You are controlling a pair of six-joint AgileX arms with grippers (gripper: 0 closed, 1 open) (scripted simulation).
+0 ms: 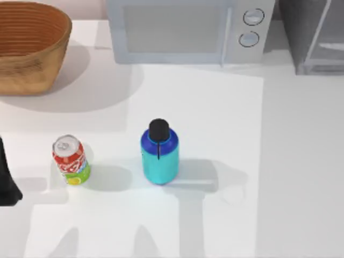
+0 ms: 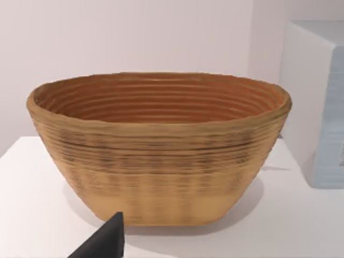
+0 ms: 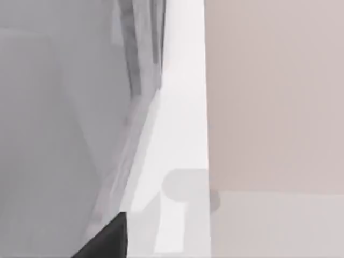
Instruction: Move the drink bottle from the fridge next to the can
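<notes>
- Left arm (image 1: pixel 7 180): plain matte black bulk left of the can (image 1: pixel 70 159), no markings visible.
- Both wrist views: a black, wedge-shaped, pointed gripper part.

Bottle (image 1: pixel 159 156) is showing a smooth teal body with a slight sheen, plastic-looking; its cap (image 1: pixel 158 129) is reading matt black. Can (image 1: pixel 71 159) is presenting a bright metal top and a glossy printed label. Basket (image 2: pixel 159 148) is looking woven, coiled in ribbed rows, rough and matt, tan outside, redder inside. Microwave (image 1: pixel 188 31) is appearing smooth, pale grey, with a faintly glassy door. Fridge (image 1: pixel 317 35) is showing dark grey casing and a pale glassy door. Table (image 1: pixel 279 188) is looking white, smooth, matt.
</notes>
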